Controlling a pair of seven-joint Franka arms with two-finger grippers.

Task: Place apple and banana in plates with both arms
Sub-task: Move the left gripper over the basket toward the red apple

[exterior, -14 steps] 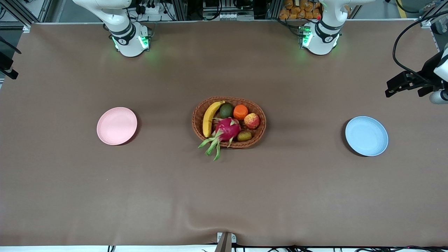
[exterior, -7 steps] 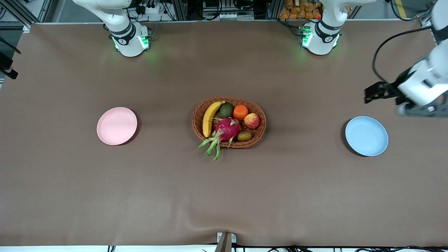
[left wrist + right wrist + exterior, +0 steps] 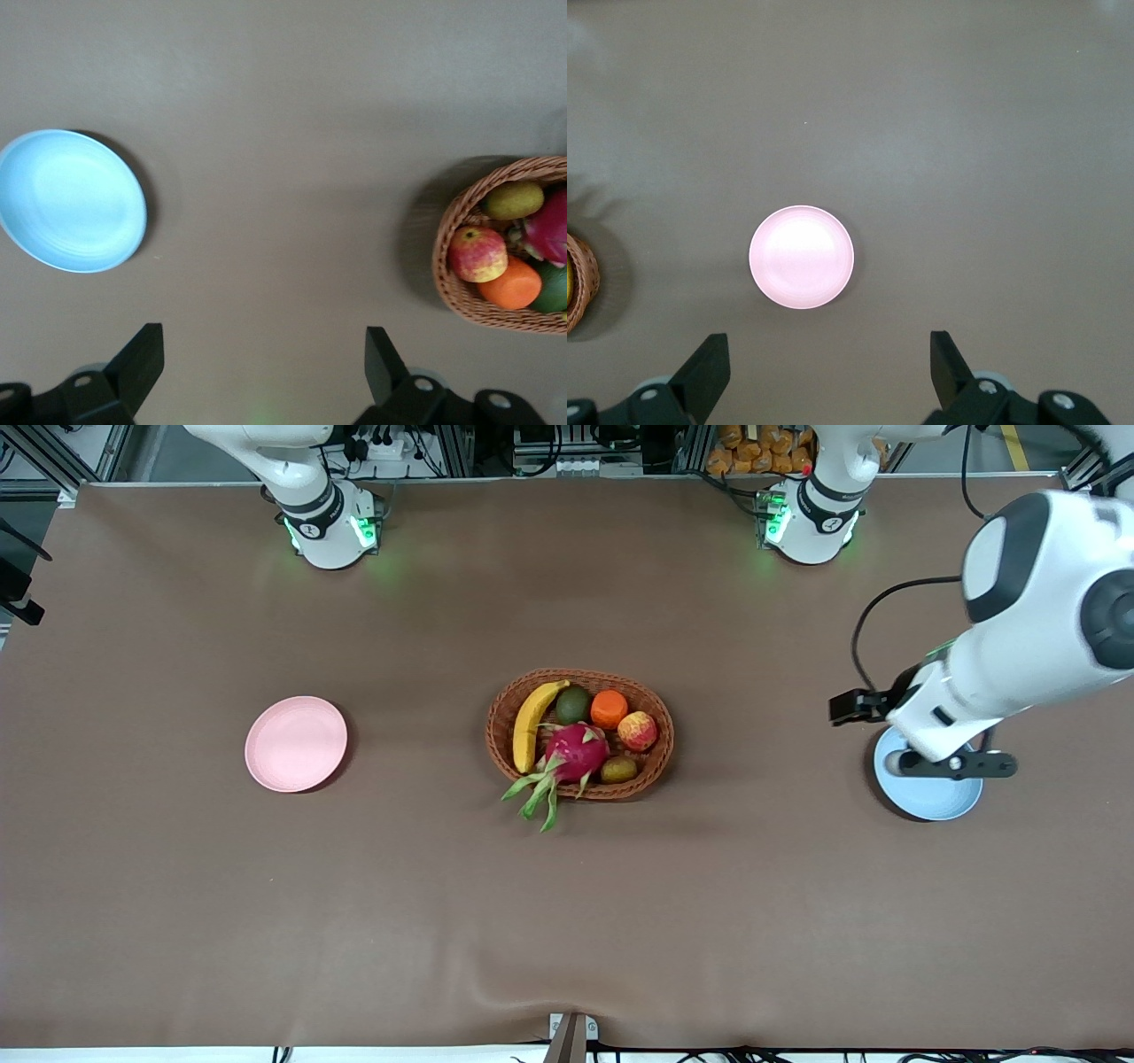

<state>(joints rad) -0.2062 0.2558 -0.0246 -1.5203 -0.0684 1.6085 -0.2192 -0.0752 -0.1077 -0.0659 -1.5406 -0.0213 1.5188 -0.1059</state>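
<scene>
Writing: none I can read on any item.
Landmark: oval brown wicker basket, woven, at the middle of the table, which wears a smooth brown cloth.
Apple: small, round, red with yellow blotches; in the basket at its end toward my left arm, just beside the orange.
Banana: long, curved, yellow, greenish tip; in the basket along its rim toward my right arm.
Other fruit in the basket: magenta dragon fruit with green leafy scales hanging over the rim; dark green avocado; a small olive-brown fruit.
Pink plate: round, shallow, matte plastic; well apart from the basket toward my right arm's end.
Blue plate: same shape, light blue; well apart from the basket toward my left arm's end.
Left gripper: over bare table between the blue plate and the basket; my black fingers spread wide, holding nothing.
Right gripper: high over the table beside the pink plate; fingers spread wide, holding nothing.
</scene>
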